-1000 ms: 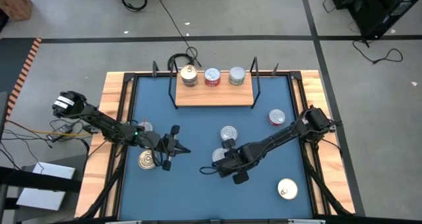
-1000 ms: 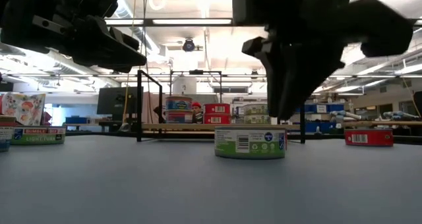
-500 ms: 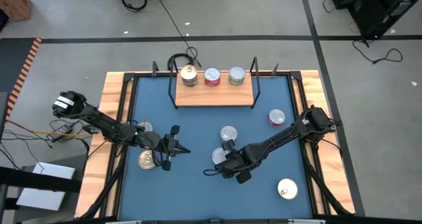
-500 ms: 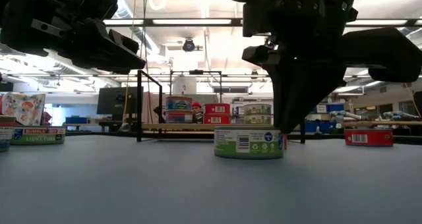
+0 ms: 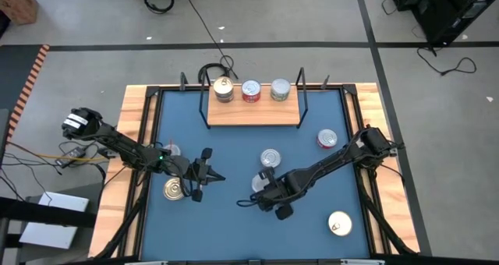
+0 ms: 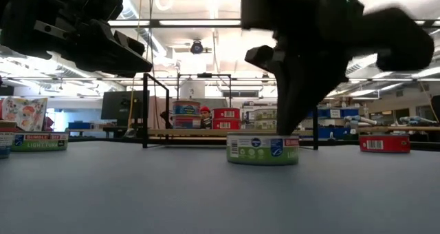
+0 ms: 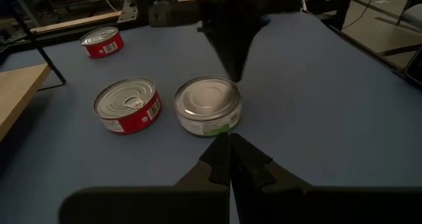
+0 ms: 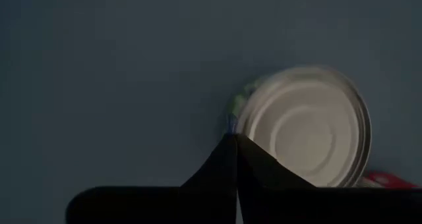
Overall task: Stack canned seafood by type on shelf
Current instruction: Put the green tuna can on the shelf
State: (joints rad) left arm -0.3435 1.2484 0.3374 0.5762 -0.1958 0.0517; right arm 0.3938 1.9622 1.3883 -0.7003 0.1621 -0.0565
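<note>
1. The desk (image 5: 234,152) has a plain blue top inside a light-wood rim.
2. The shelf (image 5: 253,113) is pale wood with thin black wire uprights.
3. On it stand a gold-lidded tin (image 5: 224,86), a red-sided tin (image 5: 251,90) with a silver lid, and a silver-lidded tin (image 5: 280,88).
4. The green-labelled tin (image 6: 262,150) has a plain silver lid, a white panel and a blue mark.
5. Beside it, another red tin (image 7: 127,105) carries a silver pull-tab lid.
6. Both arms and each tool are black.

One camera is looking straight down on the whole blue surface (image 5: 234,152). Another is sitting at surface level, facing across toward the room. Each wrist camera is peering closely past its own arm's fingers. All four are sharing the plain silver-lidded tin (image 5: 260,184) (image 6: 262,150) (image 7: 208,105) (image 8: 304,125).
</note>
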